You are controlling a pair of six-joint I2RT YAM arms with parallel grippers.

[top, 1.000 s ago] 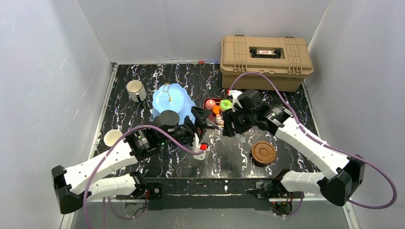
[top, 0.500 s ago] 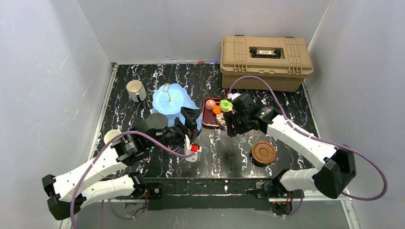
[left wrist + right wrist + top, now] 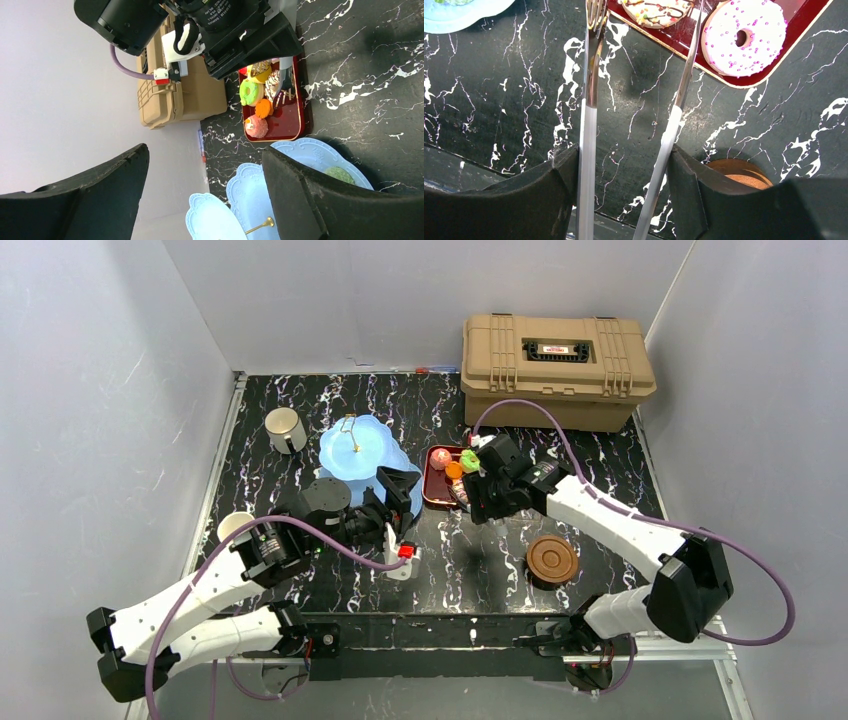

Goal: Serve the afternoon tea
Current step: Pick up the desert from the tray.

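Brown ridged saucers (image 3: 552, 560) sit at 5 o'clock of the glossy red tray (image 3: 432, 485). Left gripper (image 3: 205, 170) gapes empty. Right gripper (image 3: 624, 190) half-squeezes slim metal tongs (image 3: 589, 100) straddling the chocolate-drizzled donut (image 3: 656, 12). Slick tips may slip, dropping it short of the scalloped blue stand (image 3: 357, 450) at 9 o'clock.

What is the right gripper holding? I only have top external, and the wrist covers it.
Observer: The right gripper is part open on the metal tongs, one arm against each finger.
Operator: Tips where?
Observer: Straddling a chocolate-drizzled donut at the red tray edge; I cannot tell if they touch it.
Operator: Anything on the stand?
Observer: The left wrist view shows one green cake on the largest tier of the blue stand.
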